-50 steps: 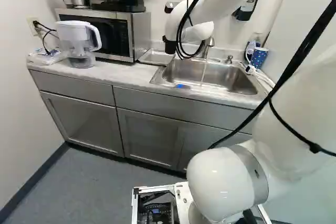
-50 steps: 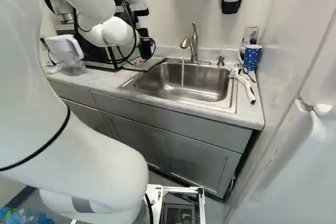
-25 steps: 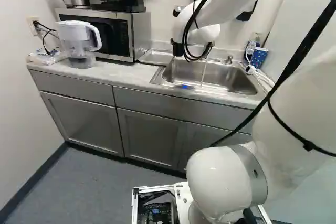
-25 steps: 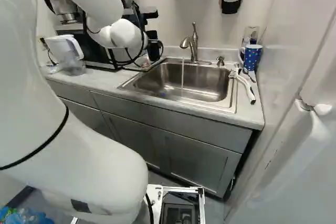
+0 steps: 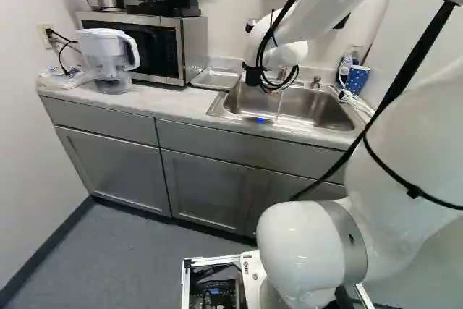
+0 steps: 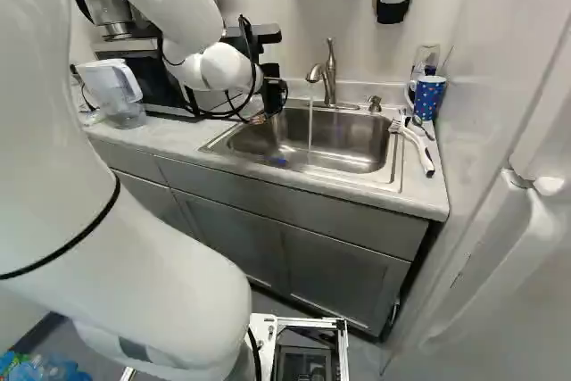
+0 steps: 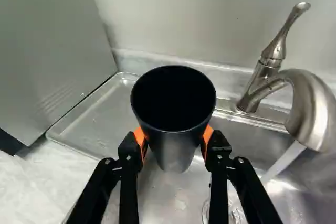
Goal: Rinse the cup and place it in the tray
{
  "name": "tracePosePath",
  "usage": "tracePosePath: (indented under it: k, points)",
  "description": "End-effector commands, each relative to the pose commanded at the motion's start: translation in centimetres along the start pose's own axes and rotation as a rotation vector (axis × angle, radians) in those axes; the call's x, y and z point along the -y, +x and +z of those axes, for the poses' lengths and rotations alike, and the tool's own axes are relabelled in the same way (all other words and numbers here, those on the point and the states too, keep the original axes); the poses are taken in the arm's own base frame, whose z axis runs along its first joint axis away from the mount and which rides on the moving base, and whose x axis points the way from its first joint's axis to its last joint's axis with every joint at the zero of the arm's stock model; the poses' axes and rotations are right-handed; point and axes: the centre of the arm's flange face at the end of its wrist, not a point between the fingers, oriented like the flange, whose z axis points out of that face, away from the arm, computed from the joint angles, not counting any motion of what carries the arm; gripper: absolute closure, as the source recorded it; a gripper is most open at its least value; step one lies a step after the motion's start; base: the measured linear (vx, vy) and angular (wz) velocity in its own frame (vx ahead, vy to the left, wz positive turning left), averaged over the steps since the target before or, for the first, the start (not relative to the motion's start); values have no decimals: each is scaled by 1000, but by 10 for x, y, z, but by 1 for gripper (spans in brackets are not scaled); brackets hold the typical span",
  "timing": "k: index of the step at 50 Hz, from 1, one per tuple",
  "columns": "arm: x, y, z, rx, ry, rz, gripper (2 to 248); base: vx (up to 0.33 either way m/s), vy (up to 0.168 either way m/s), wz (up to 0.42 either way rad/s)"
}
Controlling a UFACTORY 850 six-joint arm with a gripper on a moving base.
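Cup (image 7: 176,150): black (greyer toward the foot). Fingers (image 7: 128,156): black; pads (image 7: 208,136): orange. Tray (image 7: 89,127): silver-grey. Tap (image 7: 312,111): silver. Sink (image 6: 357,136): silver. Mug (image 6: 429,100): blue, pale-dotted. Counter (image 5: 155,103): whitish, faintly mottled grey. Cabinets (image 5: 206,186): plain grey. Microwave (image 5: 192,45): silver, black front. Arm (image 6: 134,265): white, black bands. Floor (image 5: 116,258): blue-grey. Jug (image 5: 101,41): white top, clear below.

Microwave (image 5: 160,50) (pitcher (image 5: 107,48) just beside)
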Motion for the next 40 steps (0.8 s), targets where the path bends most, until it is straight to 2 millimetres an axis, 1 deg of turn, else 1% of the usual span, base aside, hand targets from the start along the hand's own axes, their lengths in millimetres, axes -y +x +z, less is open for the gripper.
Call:
tracePosePath:
  k: [21,40]
  points:
    - [-22,-24,3,48,-45,21,129,0,0,0]
    - [-31,-42,15,93,-62,31,129,0,0,0]
